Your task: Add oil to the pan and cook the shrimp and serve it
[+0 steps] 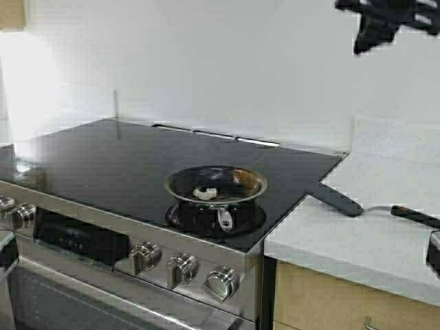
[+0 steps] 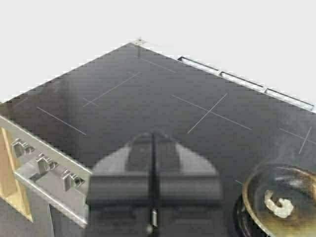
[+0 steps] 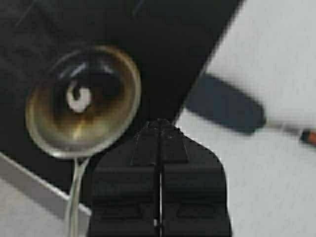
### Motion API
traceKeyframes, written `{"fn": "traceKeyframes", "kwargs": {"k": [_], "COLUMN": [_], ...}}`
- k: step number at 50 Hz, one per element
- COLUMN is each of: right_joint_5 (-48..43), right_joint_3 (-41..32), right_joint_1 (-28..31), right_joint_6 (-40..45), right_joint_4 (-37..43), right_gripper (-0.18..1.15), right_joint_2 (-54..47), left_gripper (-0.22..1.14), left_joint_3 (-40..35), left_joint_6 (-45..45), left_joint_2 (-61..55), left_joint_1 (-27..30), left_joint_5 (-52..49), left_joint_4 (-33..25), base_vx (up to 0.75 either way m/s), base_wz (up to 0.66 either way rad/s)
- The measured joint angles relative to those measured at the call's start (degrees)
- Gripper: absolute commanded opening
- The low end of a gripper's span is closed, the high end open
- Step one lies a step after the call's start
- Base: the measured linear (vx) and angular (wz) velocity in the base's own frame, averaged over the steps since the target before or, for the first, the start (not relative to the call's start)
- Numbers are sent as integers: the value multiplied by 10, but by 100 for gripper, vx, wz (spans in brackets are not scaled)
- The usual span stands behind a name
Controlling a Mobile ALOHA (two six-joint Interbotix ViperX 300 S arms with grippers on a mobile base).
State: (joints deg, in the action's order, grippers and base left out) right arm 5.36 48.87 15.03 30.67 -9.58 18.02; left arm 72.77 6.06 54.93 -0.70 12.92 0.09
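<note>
One shrimp lies curled inside the pan, which sits on the front right of the black cooktop. The right gripper, jaws pressed together and empty, hangs high above, between pan and spatula on the white counter. The left gripper, also closed on nothing, hovers over the cooktop beside the pan.

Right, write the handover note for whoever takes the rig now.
Left pincer: shut, empty, raised over the stovetop short of the pan.
Right pincer: shut, empty, held high above the counter edge.
Pan: on the front burner, handle toward the knobs.
Shrimp: lying in the pan, pale and curled.
Spatula: flat on the counter, blade over the stovetop edge.
Done: shrimp is in the pan. Oil jug not in view.
Left: finish cooking and serve.
</note>
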Motion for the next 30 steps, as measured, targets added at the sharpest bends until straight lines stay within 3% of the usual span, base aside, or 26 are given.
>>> {"fn": "traceKeyframes", "kwargs": {"k": [6,15,19,30], "right_joint_5": [-40,-153,-210,-312], "right_joint_3": [23,77,102,148], "right_joint_1": [-1,8,6,25], "right_joint_6": [20,55,66,76], "right_joint_4": [29,90,119,209], "right_gripper": [23,83,102,103], "right_joint_2": [-16,-46,-62,-134], "left_gripper": [3,3,3,3], "left_joint_3": [0,0,0,0], "left_joint_6": [0,6,6,6], "left_joint_2": [1,1,1,1], "left_joint_1": [1,0,1,1], "left_joint_5": [-1,-1,-1,-1], "left_joint_4": [0,0,-1,0], "base_vx": [0,0,0,0], "base_wz": [0,0,0,0]}}
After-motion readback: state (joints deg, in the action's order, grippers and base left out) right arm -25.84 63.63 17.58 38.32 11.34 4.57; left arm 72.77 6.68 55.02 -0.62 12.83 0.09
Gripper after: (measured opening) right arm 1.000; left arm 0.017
